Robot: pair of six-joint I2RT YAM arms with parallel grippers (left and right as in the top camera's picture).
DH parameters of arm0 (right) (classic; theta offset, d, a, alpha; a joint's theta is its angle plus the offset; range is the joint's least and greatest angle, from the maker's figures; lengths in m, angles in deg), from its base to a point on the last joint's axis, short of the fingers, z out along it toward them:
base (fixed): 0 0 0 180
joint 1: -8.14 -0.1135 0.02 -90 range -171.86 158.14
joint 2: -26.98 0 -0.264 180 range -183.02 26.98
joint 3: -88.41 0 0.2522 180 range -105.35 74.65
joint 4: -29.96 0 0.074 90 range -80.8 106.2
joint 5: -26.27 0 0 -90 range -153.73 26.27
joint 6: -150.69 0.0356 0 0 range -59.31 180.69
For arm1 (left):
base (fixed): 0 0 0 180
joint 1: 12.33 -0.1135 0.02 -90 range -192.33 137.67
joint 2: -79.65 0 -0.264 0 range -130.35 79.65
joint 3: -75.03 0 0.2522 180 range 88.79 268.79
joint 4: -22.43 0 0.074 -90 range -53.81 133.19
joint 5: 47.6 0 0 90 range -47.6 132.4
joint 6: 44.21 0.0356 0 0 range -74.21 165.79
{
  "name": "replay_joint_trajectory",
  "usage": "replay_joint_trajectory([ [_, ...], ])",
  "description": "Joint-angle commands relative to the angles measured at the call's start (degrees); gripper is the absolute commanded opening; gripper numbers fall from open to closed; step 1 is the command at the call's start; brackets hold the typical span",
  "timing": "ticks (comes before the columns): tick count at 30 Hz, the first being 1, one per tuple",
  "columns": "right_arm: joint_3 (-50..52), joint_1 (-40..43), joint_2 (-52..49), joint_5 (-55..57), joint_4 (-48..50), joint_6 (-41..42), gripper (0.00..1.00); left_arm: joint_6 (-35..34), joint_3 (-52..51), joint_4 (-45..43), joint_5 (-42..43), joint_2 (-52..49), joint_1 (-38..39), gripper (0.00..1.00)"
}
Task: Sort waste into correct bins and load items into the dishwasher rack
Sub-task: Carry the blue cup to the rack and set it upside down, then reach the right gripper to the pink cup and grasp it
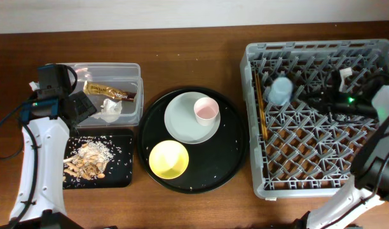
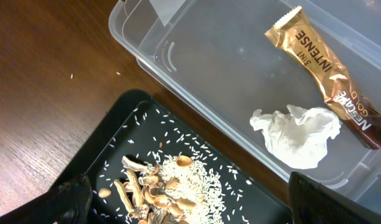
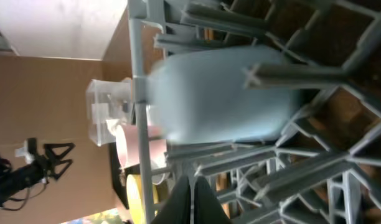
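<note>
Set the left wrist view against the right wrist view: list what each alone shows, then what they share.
Left wrist only: brown-and-gold snack wrapper and crumpled white tissue, tan food scraps with rice on the shallow black rectangular tray. Right wrist only: small light-blue cup among the pegs of the grey plastic rack, small pink cup and yellow bowl beyond. Both: brown wooden table, and the clear rectangular plastic box, holding wrapper and tissue in the first, distant in the second.

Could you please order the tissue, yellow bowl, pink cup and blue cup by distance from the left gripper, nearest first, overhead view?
From left gripper:
1. tissue, in clear box
2. yellow bowl, on round tray
3. pink cup, on white plate
4. blue cup, in rack
</note>
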Motion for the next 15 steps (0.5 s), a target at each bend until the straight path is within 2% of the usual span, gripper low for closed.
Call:
replay_joint_trajectory([
  [1, -0.48, -0.87, 6.97, 6.08, -0.52, 1.7, 0.06, 0.48, 0.74, -0.11, -0.39, 0.96, -0.09, 0.99],
  [5, -1.44, -7.02, 14.82, 18.4, 0.04, 3.87, 0.07, 0.48, 0.74, -0.11, -0.39, 0.96, -0.09, 1.0],
  [9, -1.44, -23.63, 20.0, 25.64, 1.07, 3.89, 0.13, 0.48, 0.74, -0.11, -0.39, 0.96, -0.09, 0.99],
  [10, -1.44, -29.99, 20.2, 29.29, 1.14, 3.89, 0.17, 0.48, 0.74, -0.11, -0.39, 0.96, -0.09, 0.99],
  [13, -1.42, -41.13, 20.15, 36.2, 2.56, 3.91, 0.29, 0.48, 0.74, -0.11, -0.39, 0.96, -0.09, 1.0],
  [15, -1.42, -48.24, 20.15, 40.76, 4.96, 3.93, 0.5, 0.48, 0.74, -0.11, -0.39, 0.96, -0.09, 1.0],
])
